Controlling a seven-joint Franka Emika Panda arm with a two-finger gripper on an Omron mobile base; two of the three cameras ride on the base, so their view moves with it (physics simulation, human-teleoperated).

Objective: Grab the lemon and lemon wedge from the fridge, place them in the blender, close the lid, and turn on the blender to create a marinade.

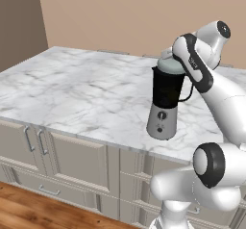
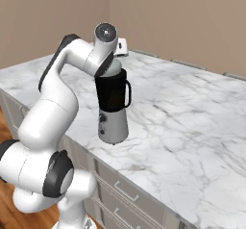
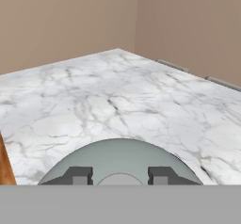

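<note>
A: Bottom centre of the hand view: the gripper (image 3: 120, 175), its two dark tips set partly apart with the pale knob of the lid (image 3: 120, 158) between them. You cannot tell from here whether the pads press the knob or merely flank it.

B: Where is the lid relative to the jug?

A: Middle right of the left base view: the lid (image 1: 169, 65) lies on top of the blender (image 1: 165, 102), under the wrist. Whether it is fully seated cannot be told. The lemon is not visible; the black jug hides its contents.

B: How should you carry out the step?

A: The step appears to be closing the lid. Keep it level, centre it on the rim, and press straight down; a tilted push could tip the narrow-based blender. Release only once the lid sits flush, then lift clear vertically before you go for the knobs on the silver base.

B: And the arm?

A: Left of the right base view: it rises from the base, folds at the elbow and bends over the blender (image 2: 113, 107). Behind, the marble counter (image 3: 117, 93) runs to the wall.
</note>
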